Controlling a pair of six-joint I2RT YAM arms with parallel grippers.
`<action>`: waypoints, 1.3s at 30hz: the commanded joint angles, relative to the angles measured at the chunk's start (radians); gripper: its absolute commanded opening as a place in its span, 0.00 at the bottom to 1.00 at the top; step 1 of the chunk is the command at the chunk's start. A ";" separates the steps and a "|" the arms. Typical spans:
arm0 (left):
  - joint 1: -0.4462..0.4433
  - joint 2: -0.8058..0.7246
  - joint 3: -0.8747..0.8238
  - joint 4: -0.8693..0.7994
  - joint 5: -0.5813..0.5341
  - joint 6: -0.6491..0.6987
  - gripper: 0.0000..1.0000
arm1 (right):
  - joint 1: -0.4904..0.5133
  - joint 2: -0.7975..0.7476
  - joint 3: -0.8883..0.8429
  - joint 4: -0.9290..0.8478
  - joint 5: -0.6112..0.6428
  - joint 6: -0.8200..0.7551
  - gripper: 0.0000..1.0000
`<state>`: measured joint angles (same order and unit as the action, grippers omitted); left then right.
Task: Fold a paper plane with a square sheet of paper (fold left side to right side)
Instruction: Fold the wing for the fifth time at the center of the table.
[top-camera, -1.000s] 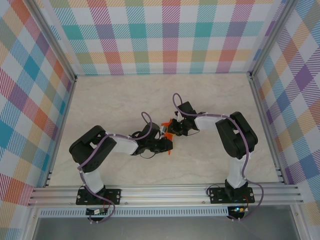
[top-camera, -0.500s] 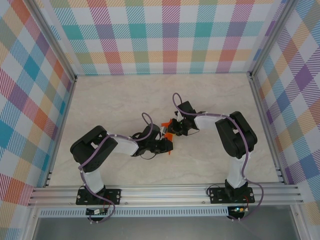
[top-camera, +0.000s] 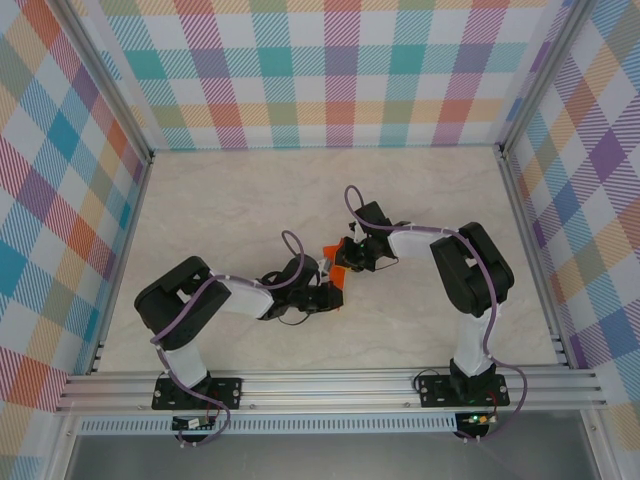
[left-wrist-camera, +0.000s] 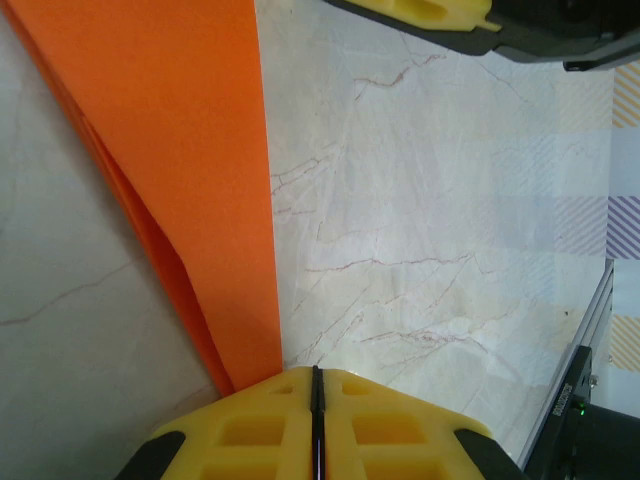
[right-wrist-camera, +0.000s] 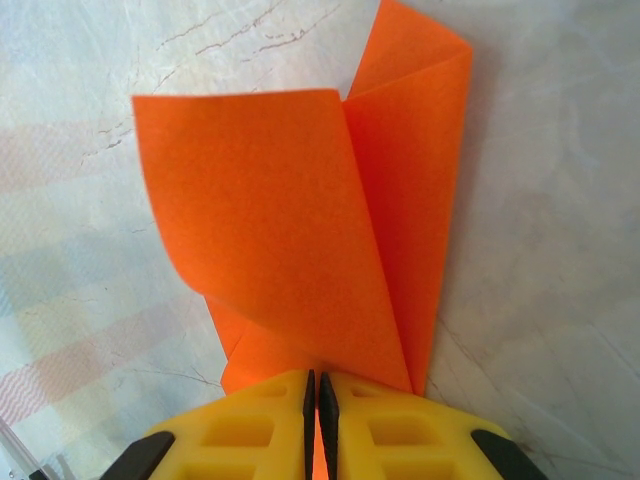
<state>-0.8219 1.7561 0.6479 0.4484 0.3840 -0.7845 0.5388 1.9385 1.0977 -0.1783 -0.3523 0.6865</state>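
Several folds showed in the paper (right-wrist-camera: 290, 220); right gripper (right-wrist-camera: 316, 380) pinched it, left gripper (left-wrist-camera: 314, 374) sat clenched; folding looked unfinished.

From above, the right gripper (top-camera: 347, 262) hides most of the orange paper (top-camera: 331, 250). The left wrist view crops it.

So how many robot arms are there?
2. The left arm reaches in from the left side, the right arm from the right; both meet at the folded orange paper mid-table.
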 joint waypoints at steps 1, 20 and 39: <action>-0.039 -0.007 -0.048 -0.136 0.087 0.032 0.09 | 0.003 0.079 -0.027 -0.137 0.077 -0.030 0.15; 0.045 -0.266 -0.060 -0.243 0.095 0.049 0.07 | 0.003 0.075 -0.029 -0.141 0.073 -0.030 0.15; 0.076 0.008 0.208 -0.270 0.132 0.148 0.06 | 0.003 0.073 -0.021 -0.141 0.067 -0.025 0.15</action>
<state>-0.7452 1.7374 0.8272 0.2070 0.5240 -0.6815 0.5385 1.9430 1.1080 -0.1936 -0.3565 0.6720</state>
